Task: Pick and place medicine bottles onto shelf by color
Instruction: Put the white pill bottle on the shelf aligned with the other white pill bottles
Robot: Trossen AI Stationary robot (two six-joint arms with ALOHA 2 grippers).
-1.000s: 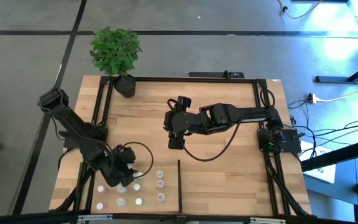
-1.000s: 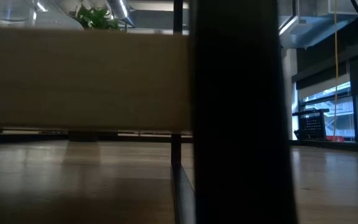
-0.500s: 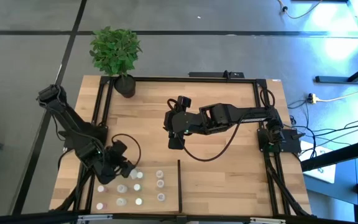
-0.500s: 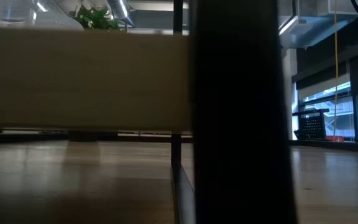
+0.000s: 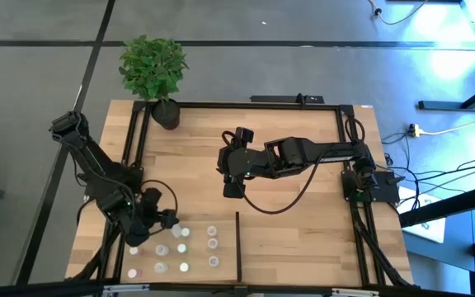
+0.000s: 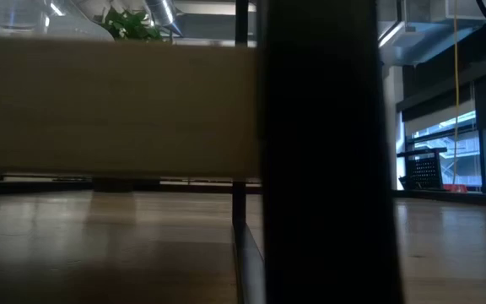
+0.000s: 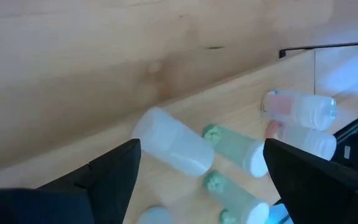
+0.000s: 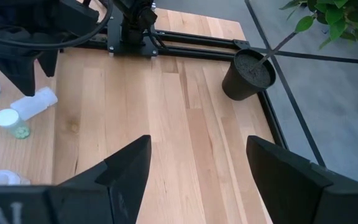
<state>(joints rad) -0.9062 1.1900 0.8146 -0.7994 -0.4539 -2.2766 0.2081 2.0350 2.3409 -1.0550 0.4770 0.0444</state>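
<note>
1. Light-wood shelf edged by black rails, centre frame.
2. Tiny whitish medicine bottles clustered lower left.
3. Left gripper beside them, fingers spread wide, empty.
4. Right gripper mid-frame, partly open, empty.

Potted plant at table corner

In the high view, the lower right of the counter, right of the black divider bar, lies bare and open to a claw. The lower left is crowded: medicine bottles stand close together, with the left claw at their upper edge. The right claw occupies the centre; a plant pot blocks the upper left corner.
</note>
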